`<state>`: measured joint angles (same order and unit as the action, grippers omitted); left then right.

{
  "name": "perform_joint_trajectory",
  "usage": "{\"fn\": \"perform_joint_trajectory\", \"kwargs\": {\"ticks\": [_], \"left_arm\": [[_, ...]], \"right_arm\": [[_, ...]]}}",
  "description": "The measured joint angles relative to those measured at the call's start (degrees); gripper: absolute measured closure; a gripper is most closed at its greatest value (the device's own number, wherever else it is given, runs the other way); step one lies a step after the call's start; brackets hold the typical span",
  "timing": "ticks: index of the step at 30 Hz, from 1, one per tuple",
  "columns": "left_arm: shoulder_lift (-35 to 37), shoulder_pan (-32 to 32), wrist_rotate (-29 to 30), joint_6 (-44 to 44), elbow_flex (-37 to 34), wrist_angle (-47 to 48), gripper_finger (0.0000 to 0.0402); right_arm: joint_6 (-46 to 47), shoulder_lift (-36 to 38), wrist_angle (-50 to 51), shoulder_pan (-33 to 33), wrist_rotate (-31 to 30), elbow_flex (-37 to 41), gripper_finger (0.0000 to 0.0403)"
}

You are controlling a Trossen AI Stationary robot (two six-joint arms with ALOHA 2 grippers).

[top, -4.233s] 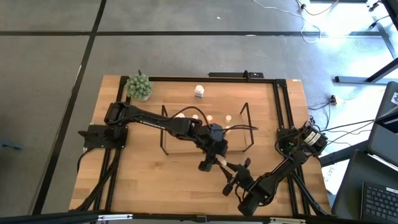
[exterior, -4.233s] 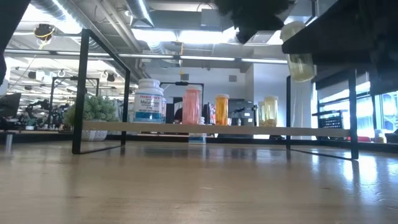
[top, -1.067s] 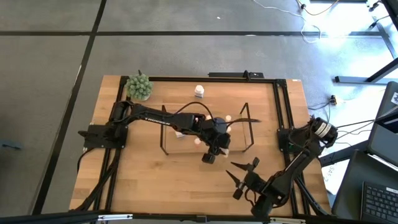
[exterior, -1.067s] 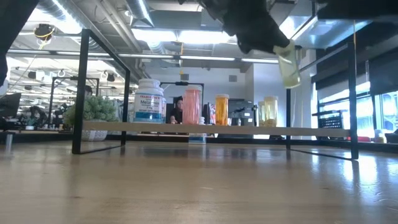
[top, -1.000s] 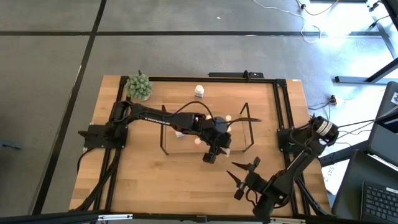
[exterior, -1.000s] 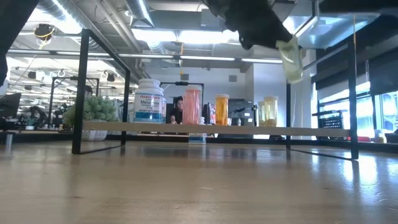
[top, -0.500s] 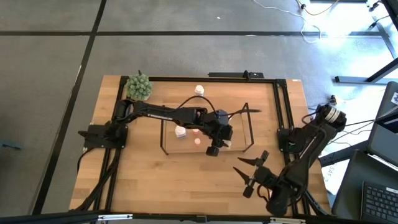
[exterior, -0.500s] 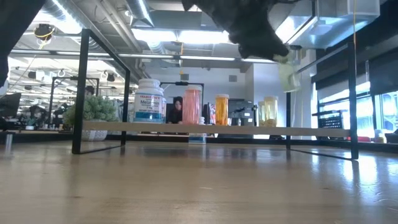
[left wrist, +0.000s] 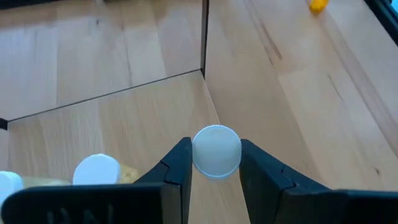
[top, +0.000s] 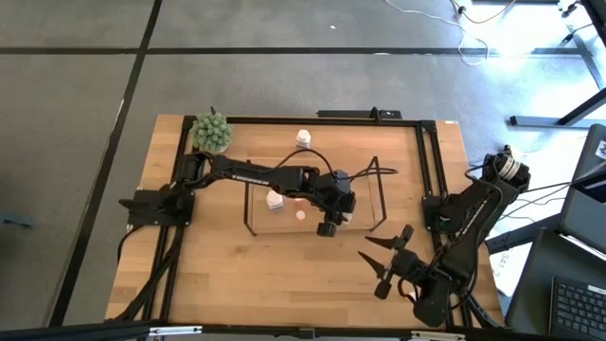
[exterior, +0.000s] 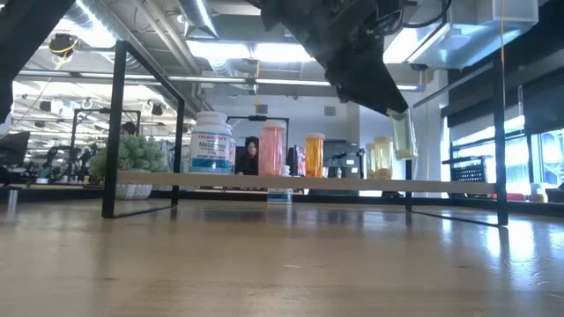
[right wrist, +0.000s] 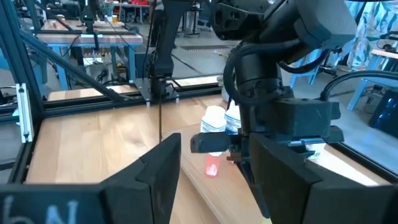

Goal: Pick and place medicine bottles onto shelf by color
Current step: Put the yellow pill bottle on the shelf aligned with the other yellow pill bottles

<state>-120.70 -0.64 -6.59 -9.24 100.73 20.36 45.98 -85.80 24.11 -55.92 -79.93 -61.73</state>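
Note:
The shelf [top: 312,194] stands mid-table; its wooden board [exterior: 291,183] carries a large white bottle [exterior: 211,143], a pink one [exterior: 271,150], an orange one [exterior: 314,155] and a yellow one [exterior: 383,157], each upright on its base. My left gripper [top: 329,225] is over the shelf's right part, shut on a pale yellow bottle [exterior: 404,136] with a white cap [left wrist: 216,151]. My right gripper [top: 388,260] hangs open near the table's front right, with nothing between its fingers [right wrist: 158,168]. My left gripper pinches the bottle by its white cap [left wrist: 199,155], one finger on either side. The fingers slant down from the table's left. The bottle hangs below them, nearly upright, its base [exterior: 406,156] clear of the shelf board.
A green plant [top: 212,131] sits at the far left corner. A white bottle [top: 303,138] stands on the table behind the shelf. A black frame [top: 426,161] runs round the table's edges. A person [exterior: 253,154] shows in the room behind.
My left gripper has gone toward the far edge and down over the shelf, and the yellow bottle in it has sunk and turned from tilted to nearly upright. My right gripper, now open, has let go of the yellow bottle, risen and drawn back toward the table's right edge.

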Motion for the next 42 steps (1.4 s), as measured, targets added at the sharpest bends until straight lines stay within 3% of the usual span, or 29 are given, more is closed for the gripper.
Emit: {"fn": "perform_joint_trajectory", "kwargs": {"ticks": [19,39,42], "left_arm": [[-2.43,0.0,1.36,0.08,0.07,0.37,0.031],[-2.58,0.0,1.75,2.38,-0.04,0.96,0.0266],[-2.62,-0.07,5.76,2.05,-0.05,0.89,0.0262]], "right_arm": [[-0.02,0.0,-0.75,-0.02,0.02,0.0,0.021],[0.02,0.0,-0.73,-0.02,0.03,0.0,0.021],[0.02,0.0,-0.72,-0.02,0.03,0.0,0.021]]}}
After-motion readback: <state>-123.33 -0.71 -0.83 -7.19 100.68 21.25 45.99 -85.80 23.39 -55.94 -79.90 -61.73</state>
